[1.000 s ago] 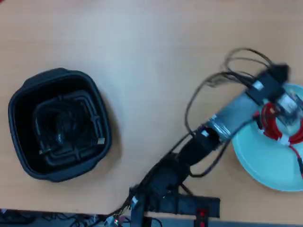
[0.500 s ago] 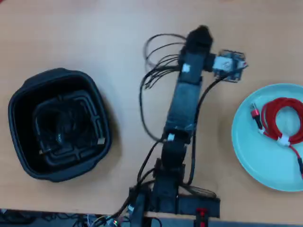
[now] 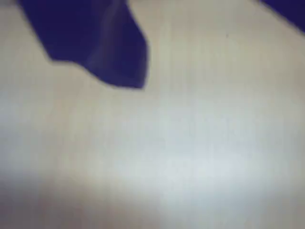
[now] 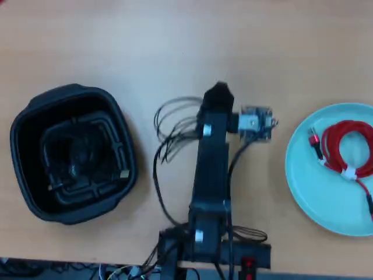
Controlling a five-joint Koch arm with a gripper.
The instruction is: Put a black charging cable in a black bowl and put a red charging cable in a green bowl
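Black bowl: sits toward the left edge of the bench in the overhead view, near the front. Inside, the black charging cable lies coiled on the floor, its pale plug tip showing at the right side.

Green bowl: at the right edge, partly cut off by the frame. The red charging cable rests in it as a ring with a white tie.

Gripper: held over bare bench at the middle, between the two bowls and well apart from both. Both blue jaws show far apart in the blurred wrist view, so the pincer is wide open; it appears to carry nothing.

Step in hand: both cables look placed; the task reads as complete. Next move likely calls only for folding the arm home toward the front edge.

Open room: the far half of the bench is bare; the arm's own wires trail left of it.
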